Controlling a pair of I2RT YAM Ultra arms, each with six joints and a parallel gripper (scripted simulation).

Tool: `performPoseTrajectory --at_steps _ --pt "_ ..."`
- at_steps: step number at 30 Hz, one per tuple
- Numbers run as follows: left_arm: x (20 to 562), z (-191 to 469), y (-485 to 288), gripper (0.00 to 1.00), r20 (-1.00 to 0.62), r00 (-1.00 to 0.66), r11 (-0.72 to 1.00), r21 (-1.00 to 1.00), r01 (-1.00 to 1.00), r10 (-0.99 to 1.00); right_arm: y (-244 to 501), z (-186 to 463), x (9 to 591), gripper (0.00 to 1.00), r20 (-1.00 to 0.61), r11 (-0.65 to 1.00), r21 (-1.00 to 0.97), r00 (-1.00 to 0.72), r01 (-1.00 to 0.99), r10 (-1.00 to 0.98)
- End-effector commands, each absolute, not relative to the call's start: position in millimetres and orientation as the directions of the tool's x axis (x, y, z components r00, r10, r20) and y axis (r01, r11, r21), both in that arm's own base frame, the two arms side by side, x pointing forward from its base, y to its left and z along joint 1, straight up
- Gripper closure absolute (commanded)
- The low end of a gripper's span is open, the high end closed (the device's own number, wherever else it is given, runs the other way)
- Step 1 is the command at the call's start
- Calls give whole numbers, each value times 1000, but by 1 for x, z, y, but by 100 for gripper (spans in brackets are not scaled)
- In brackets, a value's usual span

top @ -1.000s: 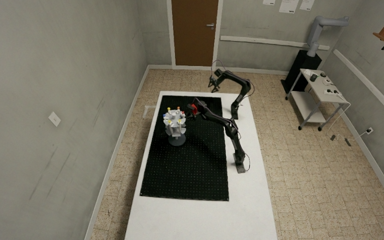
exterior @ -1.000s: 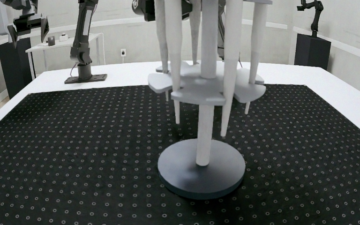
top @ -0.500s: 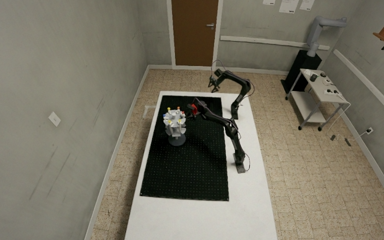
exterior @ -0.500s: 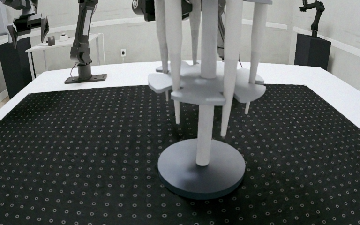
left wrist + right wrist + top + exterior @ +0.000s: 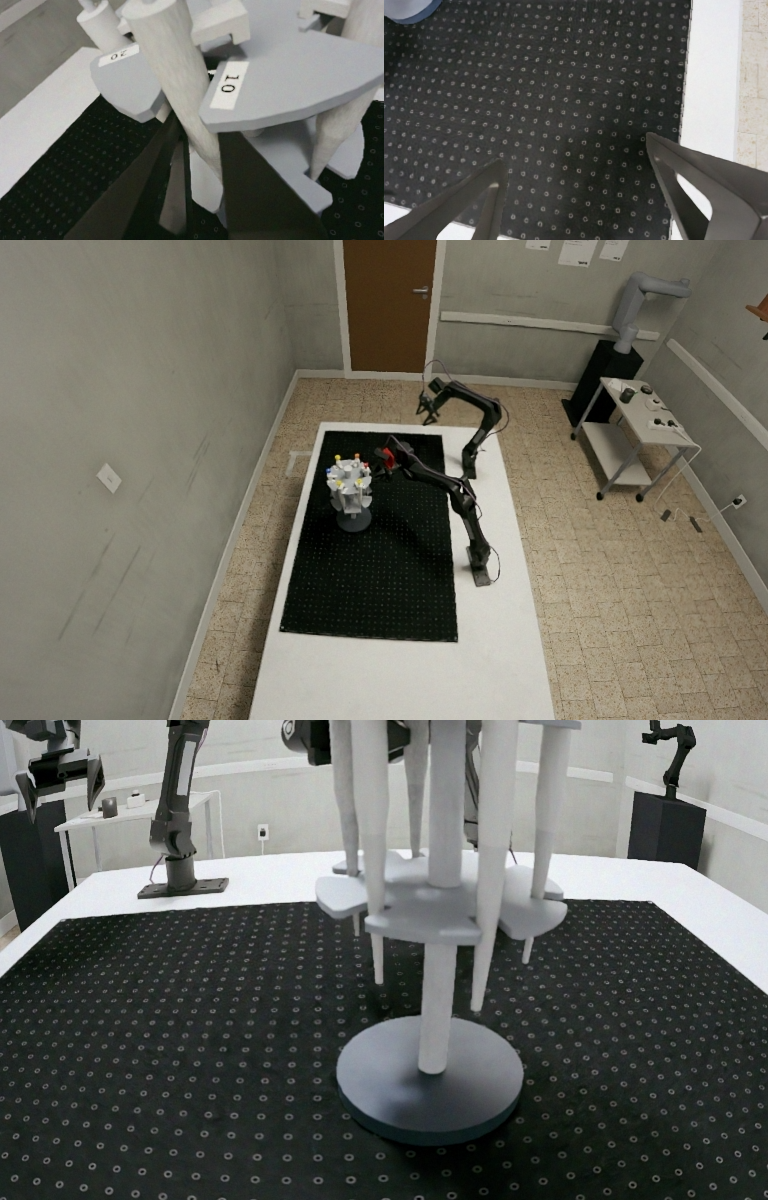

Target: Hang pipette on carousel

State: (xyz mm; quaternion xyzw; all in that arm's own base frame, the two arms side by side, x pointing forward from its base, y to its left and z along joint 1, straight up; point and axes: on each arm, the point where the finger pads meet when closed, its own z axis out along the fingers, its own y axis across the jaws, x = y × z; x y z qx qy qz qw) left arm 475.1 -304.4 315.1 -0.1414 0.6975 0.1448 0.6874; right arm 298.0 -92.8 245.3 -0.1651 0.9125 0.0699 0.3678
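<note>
My left gripper is beside the carousel. It is shut on the lower body of a white pipette. The pipette is at the gap between the plates labelled 20 and 10. Its finger hook reaches over the grey head on the 10 side; whether its tip is behind the rail cannot be told. The print on its button is out of view. My right gripper is open and empty, far from the carousel.
Several other pipettes hang round the head; one is close beyond the 10 plate and another is past the 20 plate. The carousel stands on a black dotted mat on the white table.
</note>
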Motion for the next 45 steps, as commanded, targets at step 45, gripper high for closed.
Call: performPoseTrajectory --at_steps 45 --pt "468 332 -301 88 -995 54 909 -96 -406 -81 -96 253 302 0 -711 935 -9 -655 -355 -255"
